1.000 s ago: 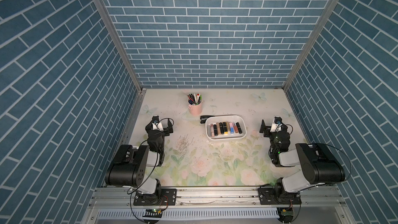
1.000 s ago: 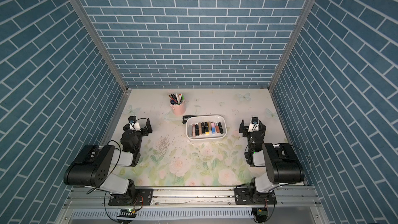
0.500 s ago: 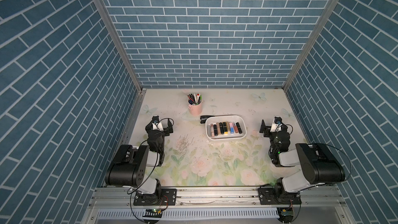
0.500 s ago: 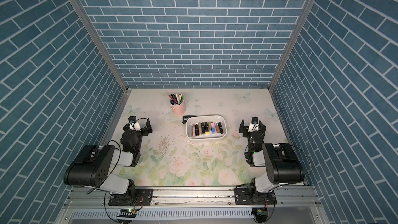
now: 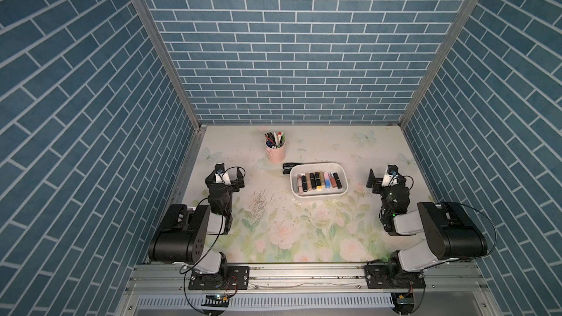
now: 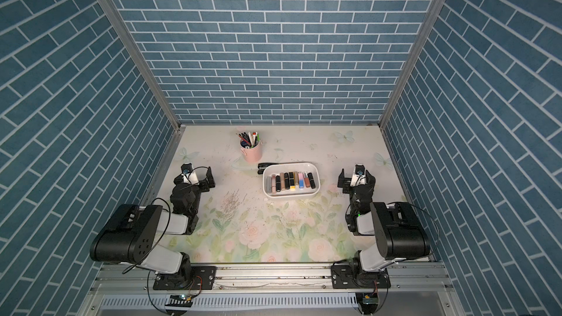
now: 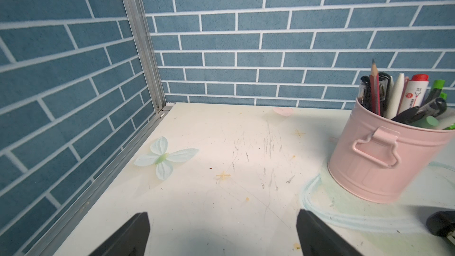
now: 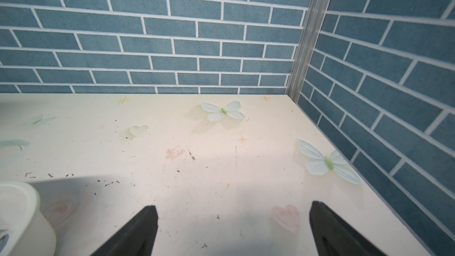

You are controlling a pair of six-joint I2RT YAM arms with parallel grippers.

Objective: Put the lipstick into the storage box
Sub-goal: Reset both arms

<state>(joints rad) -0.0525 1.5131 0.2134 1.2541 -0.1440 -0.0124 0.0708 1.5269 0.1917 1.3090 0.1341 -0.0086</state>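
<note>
The white storage box [image 5: 319, 200] [image 6: 290, 197] sits mid-table. Several lipsticks [image 5: 316, 180] [image 6: 290, 180] lie side by side in it, in black, brown, pink and blue cases. No lipstick shows on the mat outside it. My left gripper [image 5: 228, 175] [image 6: 197, 175] hovers to the left of the box, open and empty, and in the left wrist view [image 7: 221, 214] only bare mat lies between its fingers. My right gripper [image 5: 381, 177] [image 6: 354, 177] hovers to the right of the box, open [image 8: 234, 205] and empty. A corner of the storage box [image 8: 22, 208] shows in the right wrist view.
A pink pen cup [image 5: 276, 151] [image 7: 384, 163] full of pens stands behind the box to the left. A black stapler [image 5: 290, 168] [image 7: 440, 222] lies against the box's back left corner. Blue brick walls close in three sides of the floral mat [image 5: 289, 232].
</note>
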